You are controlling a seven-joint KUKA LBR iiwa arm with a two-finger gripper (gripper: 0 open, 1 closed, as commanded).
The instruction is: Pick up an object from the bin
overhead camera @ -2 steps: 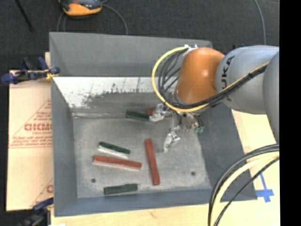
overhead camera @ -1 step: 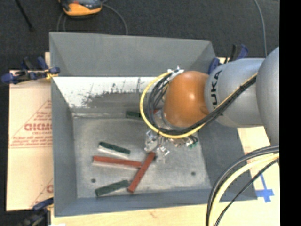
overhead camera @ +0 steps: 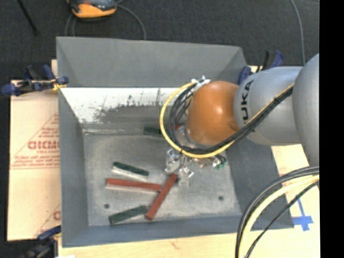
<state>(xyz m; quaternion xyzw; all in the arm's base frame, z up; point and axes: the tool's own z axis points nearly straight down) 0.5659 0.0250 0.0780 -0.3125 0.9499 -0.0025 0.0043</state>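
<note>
While reaching in from the right, hangs the gripper [overhead camera: 180, 171] low over the middle of the grey bin [overhead camera: 70, 160], right at the top end of a slanted red stick [overhead camera: 160, 198]. Cannot tell if pressed together or apart there, or if touching that stick. Meets a flat red stick [overhead camera: 129, 184] lower down, end against side. Just behind that, a green and white stick [overhead camera: 130, 170]; near the front wall, a green stick [overhead camera: 128, 214]. Close to the back wall, beside the cables [overhead camera: 172, 117], a dark green piece [overhead camera: 152, 129]. Lots of bare floor on the right and far left. Well away from all four walls. Big orange cover [overhead camera: 212, 112] right above.
</note>
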